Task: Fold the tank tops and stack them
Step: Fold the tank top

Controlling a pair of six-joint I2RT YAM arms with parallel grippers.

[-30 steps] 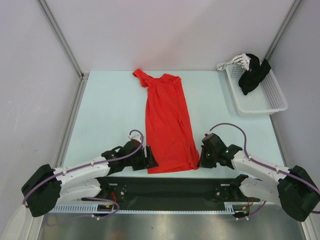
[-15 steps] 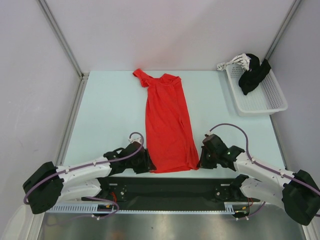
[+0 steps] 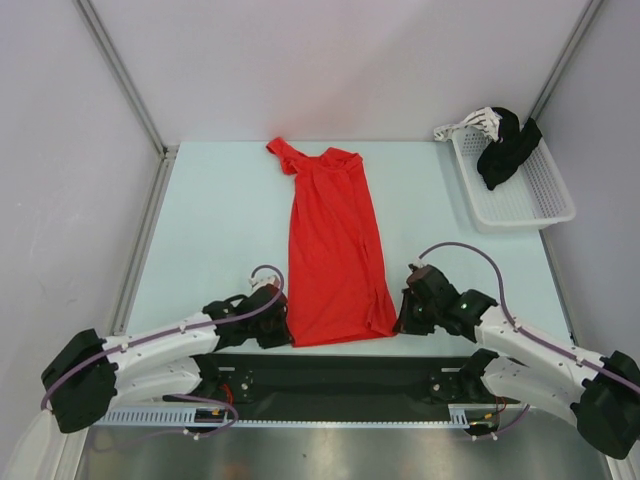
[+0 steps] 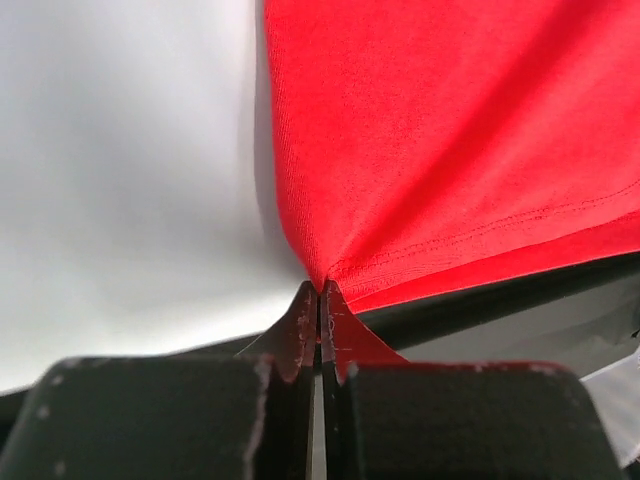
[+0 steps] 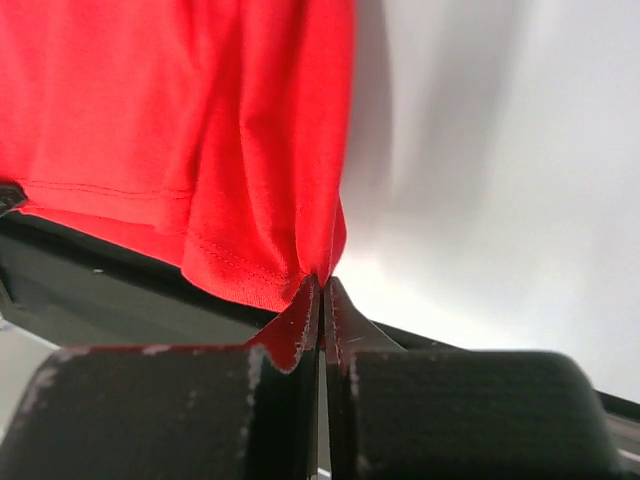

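A bright red tank top (image 3: 335, 250) lies lengthwise down the middle of the pale table, folded narrow, straps at the far end and hem at the near edge. My left gripper (image 3: 287, 330) is shut on the hem's near left corner; the left wrist view shows the red cloth (image 4: 460, 140) pinched at the closed tips of the left gripper (image 4: 320, 292). My right gripper (image 3: 398, 322) is shut on the near right corner, and in the right wrist view the red fabric (image 5: 180, 130) bunches into the closed tips of the right gripper (image 5: 321, 282).
A white mesh basket (image 3: 530, 205) stands at the far right with a black garment (image 3: 505, 148) and a white item (image 3: 478, 123) in it. White walls close the table in on three sides. A black base strip (image 3: 340, 375) runs along the near edge.
The left gripper has moved in to the hem's near left corner and shut on it. The right gripper stayed shut on the right corner, shifting only slightly.
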